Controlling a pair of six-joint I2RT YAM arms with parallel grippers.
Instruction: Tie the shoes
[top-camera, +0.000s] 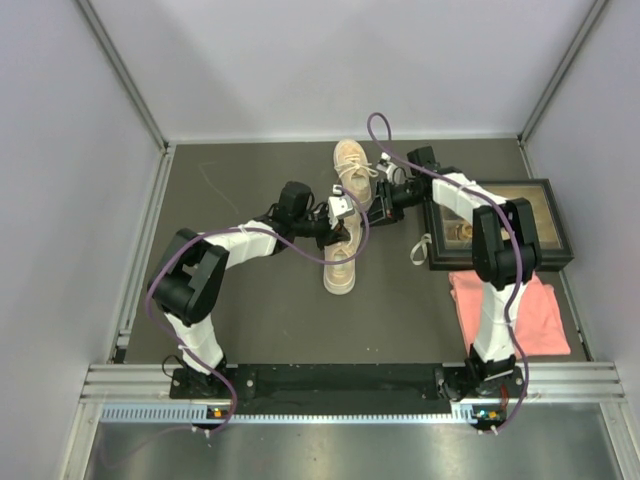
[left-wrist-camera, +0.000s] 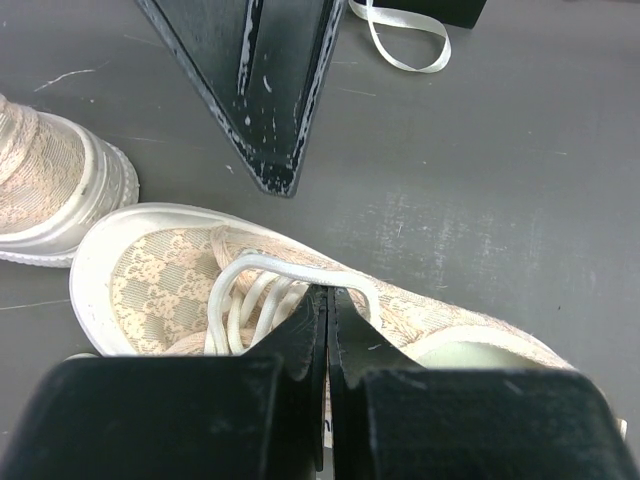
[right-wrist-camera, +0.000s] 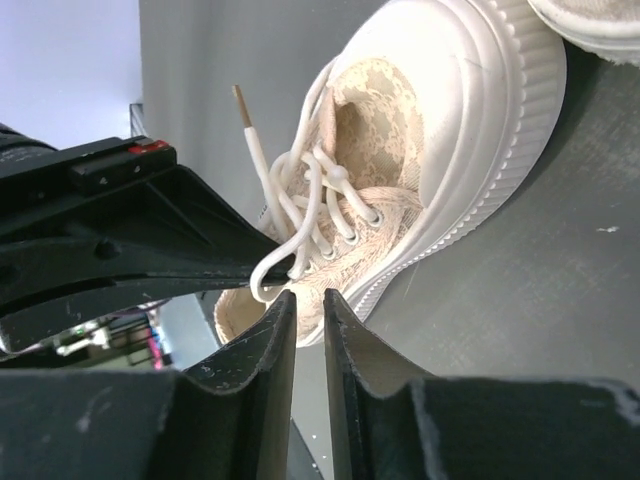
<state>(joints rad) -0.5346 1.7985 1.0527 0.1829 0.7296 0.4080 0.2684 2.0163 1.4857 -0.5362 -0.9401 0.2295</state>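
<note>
While both arms are reaching toward the centre of the top view, the shoes are lying end to end on the dark desk (top-camera: 250, 320).

- Near shoe (top-camera: 340, 268): lying at frame centre, partly under the left arm. Its white laces (right-wrist-camera: 300, 215) are hanging loose, with one end sticking up free.
- Far shoe (top-camera: 350, 165): lying at upper centre, just beside the near one.
- Left gripper (left-wrist-camera: 327, 300): hovering over the near shoe's laces with its jaws pressed together. A lace loop is passing right at the tips; whether they are pinching it cannot be told.
- Right gripper (right-wrist-camera: 310, 295): pointing at the same lacing, facing the left gripper's tip. Its jaws are standing narrowly apart, with nothing showing in the gap.
- Black-rimmed tray (top-camera: 555, 215): sitting at the right of the frame and showing a brown floor. A small pale object (top-camera: 462, 232) is lying inside, too small to identify, and the right arm is crossing over the tray.
- White ribbon loop (top-camera: 420, 250): lying at the tray's lower left corner.
- Pink cloth (top-camera: 520, 320): lying just below the tray.
</note>
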